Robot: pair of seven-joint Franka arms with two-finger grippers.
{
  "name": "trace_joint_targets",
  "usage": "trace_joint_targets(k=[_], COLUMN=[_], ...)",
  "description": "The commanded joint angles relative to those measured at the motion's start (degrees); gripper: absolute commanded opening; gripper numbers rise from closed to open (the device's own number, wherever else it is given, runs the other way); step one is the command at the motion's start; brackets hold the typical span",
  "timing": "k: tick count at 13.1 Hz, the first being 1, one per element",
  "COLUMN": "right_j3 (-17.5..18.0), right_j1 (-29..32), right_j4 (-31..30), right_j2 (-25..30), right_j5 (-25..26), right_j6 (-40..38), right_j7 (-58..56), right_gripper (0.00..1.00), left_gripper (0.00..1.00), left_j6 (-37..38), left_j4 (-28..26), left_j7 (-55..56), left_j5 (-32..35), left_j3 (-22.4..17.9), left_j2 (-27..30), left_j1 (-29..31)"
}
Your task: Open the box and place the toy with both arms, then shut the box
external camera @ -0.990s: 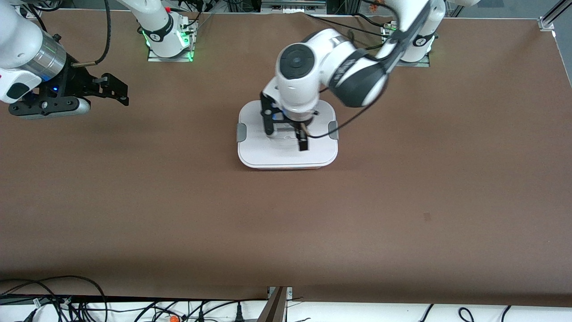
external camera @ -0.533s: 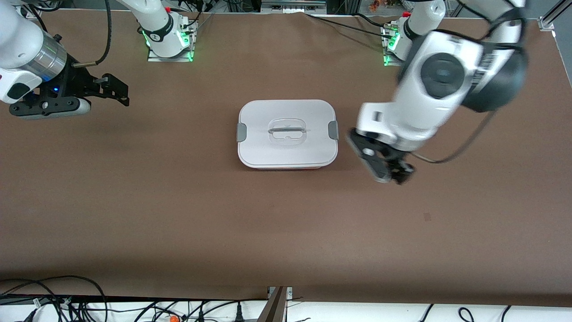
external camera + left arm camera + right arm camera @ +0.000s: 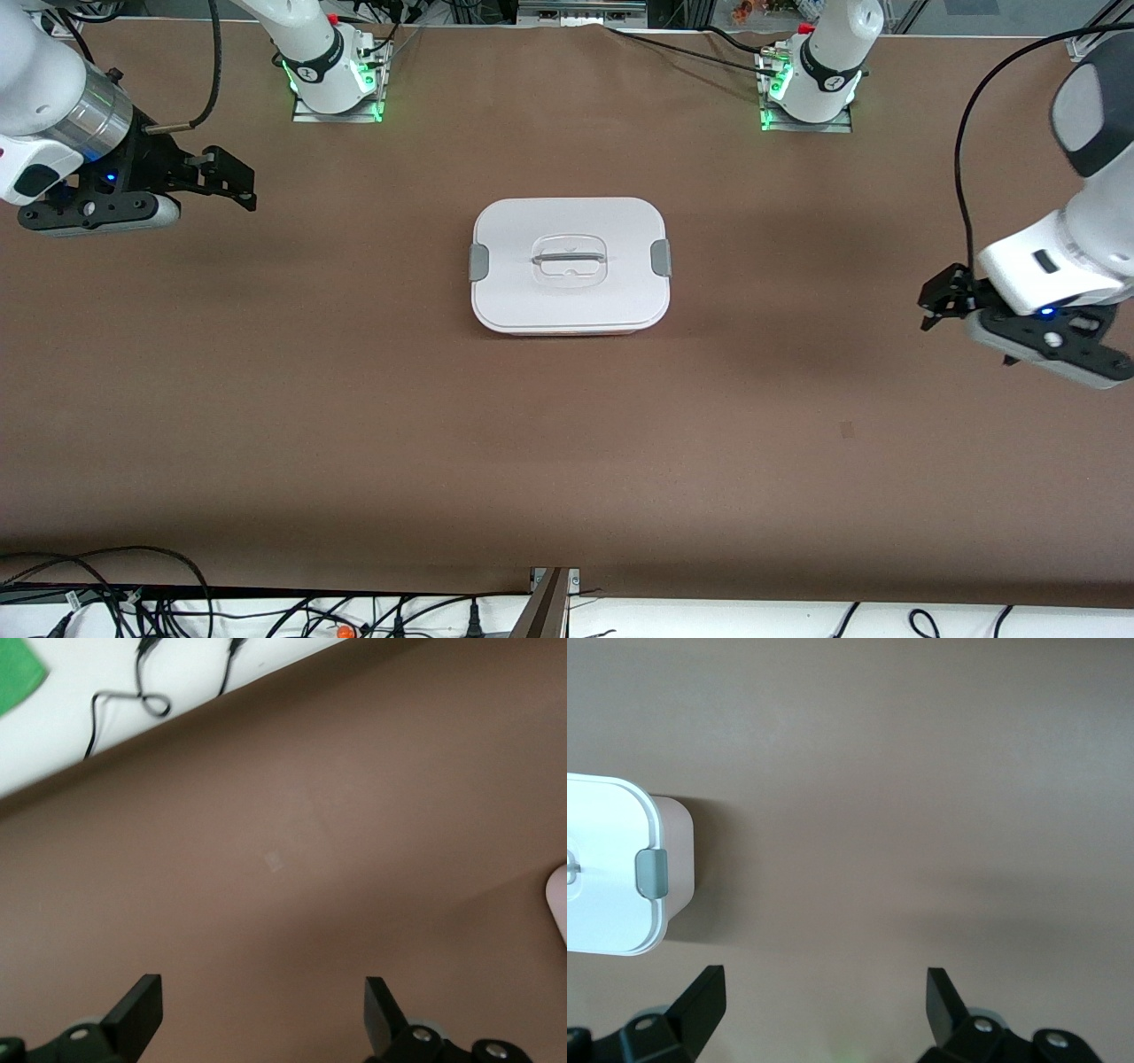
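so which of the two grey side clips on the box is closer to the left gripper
The grey side clip at the left arm's end of the white-lidded pale pink plastic box; the other clip faces the right arm's end. The left gripper hangs open.

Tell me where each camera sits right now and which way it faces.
Front view: high across the table, facing both bases; box mid-table, open left gripper and right gripper at their ends.
Left wrist view: faces bare table; own fingers show.
Right wrist view: faces the box's grey clip; own open fingers.
Shared: the box.
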State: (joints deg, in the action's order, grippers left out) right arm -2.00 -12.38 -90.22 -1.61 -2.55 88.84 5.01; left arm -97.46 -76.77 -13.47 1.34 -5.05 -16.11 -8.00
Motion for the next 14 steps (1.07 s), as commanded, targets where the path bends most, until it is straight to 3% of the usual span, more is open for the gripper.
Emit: trace_joint_targets(k=[1, 5, 9, 14], right_j3=[0.15, 0.24, 0.24, 0.24], right_j1=[-0.27, -0.54, -0.54, -0.54], right_j4=[-0.22, -0.22, -0.13, -0.22], right_j2=[0.55, 0.64, 0.99, 1.17], right_j5=[0.79, 0.79, 0.79, 0.79], right_j6=[0.28, 0.28, 0.02, -0.33], right_j7=[1.15, 1.15, 1.15, 1.23], right_gripper=[1.0, 1.0, 1.0, 1.0], left_gripper=[1.0, 1.0, 1.0, 1.0], left_j6=[2.52, 4.38, 9.12, 10.88], left_j4=[-6.45, -8.13, -8.13, -5.76], left_j7=[12.38, 14.62, 14.62, 14.62], left_j5=[-4.92, -4.33, -1.96, -1.78], left_j3=[0.3, 0.3, 1.1, 1.1], left_j2=[6.96, 9.52, 10.4, 7.5], left_j1=[2.81, 7.46, 7.65, 7.13])
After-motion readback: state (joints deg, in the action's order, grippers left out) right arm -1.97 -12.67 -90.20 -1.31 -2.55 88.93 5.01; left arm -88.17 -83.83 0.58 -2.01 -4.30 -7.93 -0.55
